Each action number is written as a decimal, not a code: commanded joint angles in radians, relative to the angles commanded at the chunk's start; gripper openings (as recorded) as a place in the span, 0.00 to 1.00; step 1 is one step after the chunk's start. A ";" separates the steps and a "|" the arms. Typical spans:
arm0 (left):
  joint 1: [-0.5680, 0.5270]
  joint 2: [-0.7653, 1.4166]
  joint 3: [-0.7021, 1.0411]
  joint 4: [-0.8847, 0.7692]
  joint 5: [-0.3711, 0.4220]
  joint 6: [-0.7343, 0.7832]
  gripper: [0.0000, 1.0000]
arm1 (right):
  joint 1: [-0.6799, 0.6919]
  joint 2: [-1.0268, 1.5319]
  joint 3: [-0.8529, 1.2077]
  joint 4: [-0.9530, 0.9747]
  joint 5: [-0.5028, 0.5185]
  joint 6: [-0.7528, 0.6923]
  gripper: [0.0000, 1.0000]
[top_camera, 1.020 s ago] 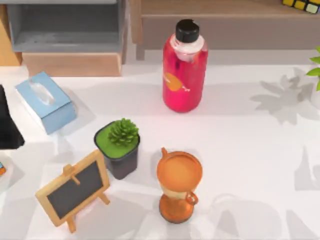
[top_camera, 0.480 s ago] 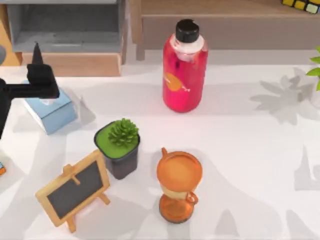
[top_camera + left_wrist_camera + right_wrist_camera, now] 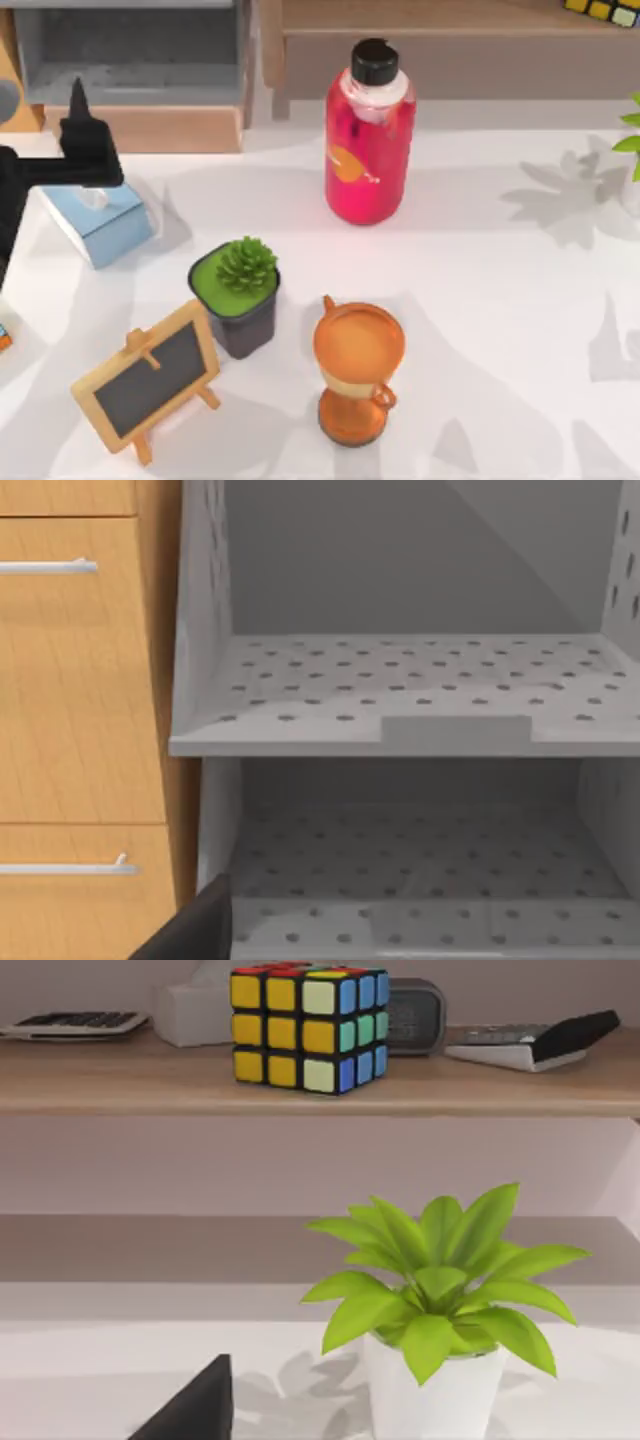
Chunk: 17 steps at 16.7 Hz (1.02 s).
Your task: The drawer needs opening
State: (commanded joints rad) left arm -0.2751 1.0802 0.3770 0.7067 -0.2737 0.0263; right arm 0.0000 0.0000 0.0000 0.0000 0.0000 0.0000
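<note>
Your left tool (image 3: 78, 150) sits at the upper left of the top view, hovering over the blue tissue box (image 3: 95, 215) and pointing toward the grey open shelf unit (image 3: 130, 60) at the back edge of the table (image 3: 480, 300). You cannot tell how far its fingers are parted, and nothing shows in its hold.

The drawers (image 3: 70, 680) show in the left wrist view as wooden fronts with slim metal handles (image 3: 45, 568), left of the grey perforated shelves.

The likely trouble: the tool faces the shelf bay, not a handle, so a straight advance would probably enter the shelf or strike its wall. A low swing could knock the tissue box.

The top view gives the tool's place among the clutter; the wrist view alone reveals the handles. The right arm idles near a leafy plant (image 3: 440, 1290).
</note>
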 joint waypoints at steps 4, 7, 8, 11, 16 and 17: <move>0.126 0.138 0.090 0.061 0.080 0.149 1.00 | 0.000 0.000 0.000 0.000 0.000 0.000 1.00; 0.268 0.315 0.198 0.132 0.184 0.370 1.00 | 0.000 0.000 0.000 0.000 0.000 0.000 1.00; 0.317 0.382 0.238 0.159 0.224 0.462 1.00 | 0.000 0.000 0.000 0.000 0.000 0.000 1.00; 0.456 0.596 0.365 0.241 0.353 0.763 1.00 | 0.000 0.000 0.000 0.000 0.000 0.000 1.00; 0.619 0.929 0.563 0.367 0.562 1.241 1.00 | 0.000 0.000 0.000 0.000 0.000 0.000 1.00; 0.640 0.987 0.596 0.388 0.598 1.316 1.00 | 0.000 0.000 0.000 0.000 0.000 0.000 1.00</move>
State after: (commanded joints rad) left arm 0.3647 2.0668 0.9728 1.0949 0.3241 1.3421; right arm 0.0000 0.0000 0.0000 0.0000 0.0000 0.0000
